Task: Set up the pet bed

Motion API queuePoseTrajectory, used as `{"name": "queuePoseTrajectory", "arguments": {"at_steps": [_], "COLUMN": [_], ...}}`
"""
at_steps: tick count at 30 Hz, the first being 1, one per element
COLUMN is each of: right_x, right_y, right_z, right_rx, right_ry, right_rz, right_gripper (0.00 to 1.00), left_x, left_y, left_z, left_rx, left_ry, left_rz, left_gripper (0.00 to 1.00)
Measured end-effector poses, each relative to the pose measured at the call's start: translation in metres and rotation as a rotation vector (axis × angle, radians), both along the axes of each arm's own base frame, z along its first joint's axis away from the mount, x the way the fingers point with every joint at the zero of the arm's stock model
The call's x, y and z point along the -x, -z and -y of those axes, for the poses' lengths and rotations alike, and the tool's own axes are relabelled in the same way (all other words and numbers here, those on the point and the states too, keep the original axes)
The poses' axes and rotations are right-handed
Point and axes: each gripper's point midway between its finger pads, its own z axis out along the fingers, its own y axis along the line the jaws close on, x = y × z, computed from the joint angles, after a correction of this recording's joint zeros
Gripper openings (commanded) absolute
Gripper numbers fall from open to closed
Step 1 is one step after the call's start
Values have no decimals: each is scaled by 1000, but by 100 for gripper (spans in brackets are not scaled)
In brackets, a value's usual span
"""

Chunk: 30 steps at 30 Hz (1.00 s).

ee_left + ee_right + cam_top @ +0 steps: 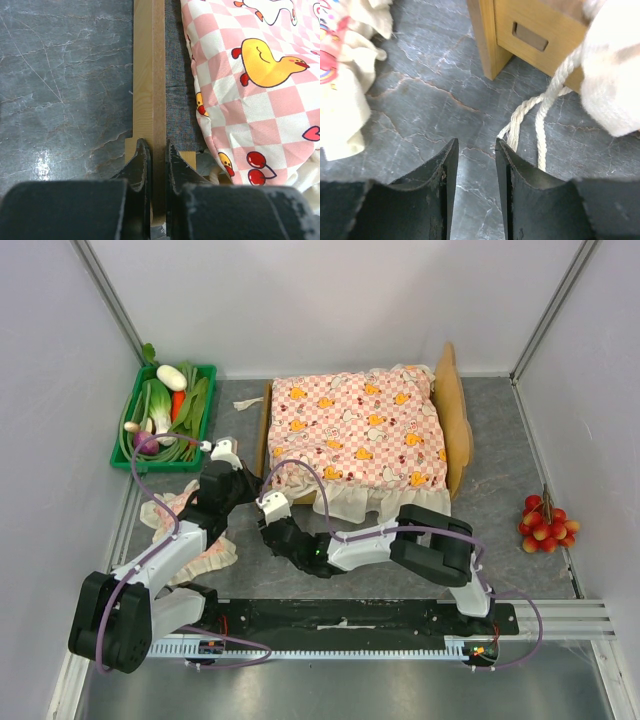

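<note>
Pet bed (pixel 455 410) end rail (pixel 150 75) runs straight ahead of left claw (pixel 158 150), which pinches it; right claw (pixel 476 150) spread, empty, bed leg (pixel 487 40) just ahead.

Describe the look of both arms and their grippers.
Both the left arm and right arm alternate chunky black joints with white links, each trailed by a thin lilac cable. The left gripper and right gripper have black tapering fingers on black bodies.

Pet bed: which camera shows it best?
Top external: the whole pet bed, headboard and mattress included. Left wrist shows only one rail, clamped by the left pincer, and part of the mattress; right wrist only a corner.
</note>
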Motion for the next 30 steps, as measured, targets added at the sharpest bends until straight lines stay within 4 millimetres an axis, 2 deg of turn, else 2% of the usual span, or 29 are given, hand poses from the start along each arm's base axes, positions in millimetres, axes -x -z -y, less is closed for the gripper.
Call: {"name": "queuePoseTrajectory", "arguments": {"at_steps": [4, 7, 13, 18, 22, 25, 30], "right_x": [1, -1, -4, -9, -15, -17, -16], "right_y": [-15, -18, -6, 14, 14, 14, 15], "right_z": [-2, -2, 9, 7, 3, 3, 3], "right_rx": [-19, -27, 29, 68, 58, 61, 59], "right_ry": [-14, -5, 35, 51, 68, 72, 65], "right_rz": [22, 29, 19, -1, -8, -11, -23], "right_gripper": [43, 41, 38, 33, 19, 0, 0], "left_x": [0, 0, 0, 0, 0, 0, 0], "left_y": [0, 0, 0, 0, 0, 0, 0], "left_z": [0, 0, 0, 0, 0, 0, 0], "left_rx": [0, 1, 1, 2, 5, 4, 5], "left_ry": [0, -1, 0, 1, 2, 3, 3], "left_rz": [0, 0, 0, 0, -1, -1, -1], "left_gripper": [2, 2, 2, 2, 2, 2, 2]}}
